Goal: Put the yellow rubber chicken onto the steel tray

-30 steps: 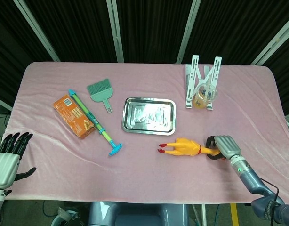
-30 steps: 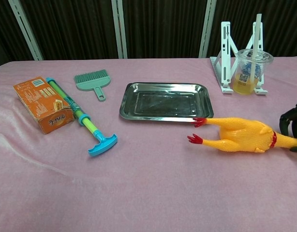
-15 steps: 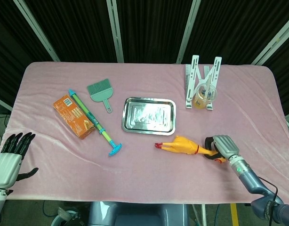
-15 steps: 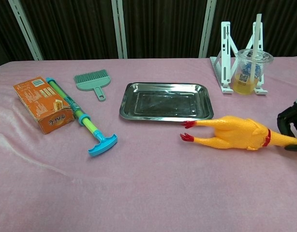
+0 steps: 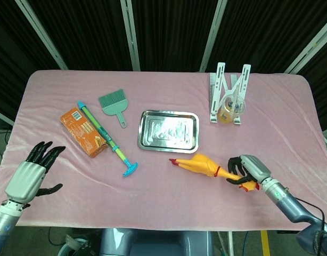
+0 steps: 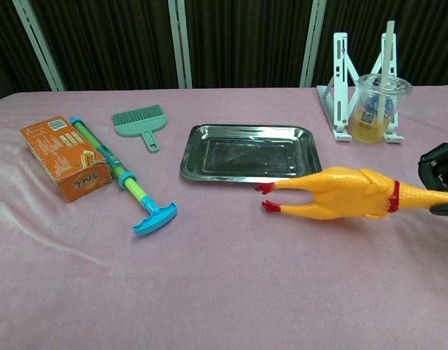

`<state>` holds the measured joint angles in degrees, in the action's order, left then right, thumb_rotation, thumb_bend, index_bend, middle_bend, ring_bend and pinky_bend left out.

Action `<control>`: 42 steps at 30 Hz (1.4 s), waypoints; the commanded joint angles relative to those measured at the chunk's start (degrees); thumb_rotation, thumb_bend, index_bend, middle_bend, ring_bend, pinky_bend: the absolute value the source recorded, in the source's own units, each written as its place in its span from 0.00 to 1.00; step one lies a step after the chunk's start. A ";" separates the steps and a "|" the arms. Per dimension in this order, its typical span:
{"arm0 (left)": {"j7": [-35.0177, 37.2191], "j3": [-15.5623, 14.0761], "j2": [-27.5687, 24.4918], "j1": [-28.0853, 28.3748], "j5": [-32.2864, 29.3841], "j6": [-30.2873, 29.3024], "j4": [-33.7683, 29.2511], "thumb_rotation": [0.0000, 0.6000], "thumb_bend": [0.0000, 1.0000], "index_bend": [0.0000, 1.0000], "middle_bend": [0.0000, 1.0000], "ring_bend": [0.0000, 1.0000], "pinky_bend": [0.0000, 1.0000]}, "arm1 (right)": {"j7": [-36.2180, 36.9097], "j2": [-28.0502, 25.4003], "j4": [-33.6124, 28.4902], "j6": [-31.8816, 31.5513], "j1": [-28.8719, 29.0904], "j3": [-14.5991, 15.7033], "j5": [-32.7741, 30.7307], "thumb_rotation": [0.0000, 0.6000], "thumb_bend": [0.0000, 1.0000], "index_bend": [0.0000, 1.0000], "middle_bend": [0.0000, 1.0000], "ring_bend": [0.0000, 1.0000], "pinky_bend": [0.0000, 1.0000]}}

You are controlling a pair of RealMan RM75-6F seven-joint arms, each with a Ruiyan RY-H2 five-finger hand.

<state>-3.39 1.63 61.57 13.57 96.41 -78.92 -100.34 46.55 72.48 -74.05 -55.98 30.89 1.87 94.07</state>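
two hands over a pink cloth-covered table [image 5: 169,205], dark curtains [image 5: 169,32] behind: right hand [image 5: 247,172] grips the yellow rubber chicken [image 5: 201,164] by its head, steel tray [image 5: 168,130] beyond its feet; left hand [image 5: 31,173] spread, holding nothing.

A yellow rubber chicken [image 5: 203,164] with a red collar and red feet is held stretched out lengthwise over the pink cloth, feet pointing toward nine o'clock and head toward three o'clock, where dark fingers [image 5: 235,169] close around its neck. A shallow rectangular steel tray [image 5: 144,134] with a shiny, reflective floor and raised rim sits flat at about eleven o'clock from the chicken, just beside its feet, holding nothing.
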 commanded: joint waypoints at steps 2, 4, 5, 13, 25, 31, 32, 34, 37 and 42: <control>-0.08 2.56 -0.47 4.12 0.34 3.46 -3.49 1.00 0.08 0.11 0.18 0.08 0.12 | 5.63 -2.49 -3.39 -2.41 0.74 0.93 2.21 1.00 0.40 0.96 0.76 0.79 0.89; -0.57 3.67 -0.53 6.13 0.31 5.24 -5.50 1.00 0.12 0.13 0.19 0.09 0.14 | 8.15 -3.31 -4.64 -3.41 1.07 1.20 3.05 1.00 0.41 0.96 0.76 0.79 0.90; -0.75 4.04 -0.50 6.82 0.35 5.83 -6.24 1.00 0.14 0.14 0.19 0.09 0.15 | 9.17 -3.55 -5.14 -3.76 1.16 1.25 3.23 1.00 0.42 0.96 0.76 0.79 0.90; -5.01 8.09 1.83 14.90 -2.43 14.81 -12.57 1.00 0.15 0.13 0.20 0.11 0.16 | 14.01 -5.00 -8.51 -5.94 2.28 1.31 4.57 1.00 0.43 0.96 0.76 0.79 0.90; -21.48 14.00 12.59 26.66 -18.66 25.20 -18.10 1.00 0.14 0.12 0.19 0.11 0.16 | 12.42 -5.77 -14.80 -7.07 4.18 1.06 5.89 1.00 0.44 0.97 0.76 0.79 0.90; -26.10 14.69 17.32 30.08 -25.74 25.17 -18.85 1.00 0.14 0.13 0.19 0.11 0.16 | 11.26 -4.86 -16.44 -6.68 4.96 1.11 5.96 1.00 0.45 0.97 0.76 0.79 0.90; -26.52 14.67 17.99 30.50 -26.63 25.11 -18.78 1.00 0.14 0.13 0.19 0.11 0.16 | 11.15 -4.71 -16.59 -6.60 5.10 1.12 6.01 1.00 0.45 0.97 0.76 0.79 0.90; -27.19 14.67 19.53 31.51 -28.78 25.04 -18.49 1.00 0.14 0.14 0.19 0.11 0.16 | 10.72 -4.38 -16.91 -6.46 5.42 1.10 6.06 1.00 0.45 0.97 0.76 0.79 0.90; -27.39 14.58 21.43 32.76 -31.34 25.03 -17.86 1.00 0.14 0.14 0.21 0.13 0.16 | 10.26 -3.96 -17.48 -6.31 5.89 1.08 6.22 1.00 0.45 0.97 0.76 0.79 0.90; -26.89 14.60 24.08 34.12 -33.98 24.48 -16.39 1.00 0.19 0.16 0.23 0.16 0.16 | 9.89 -3.67 -18.02 -5.74 6.62 1.11 6.14 1.00 0.45 0.97 0.76 0.79 0.90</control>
<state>-30.45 16.21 85.01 47.21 63.07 -54.22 -117.24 56.47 68.78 -92.03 -61.75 37.48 2.97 100.24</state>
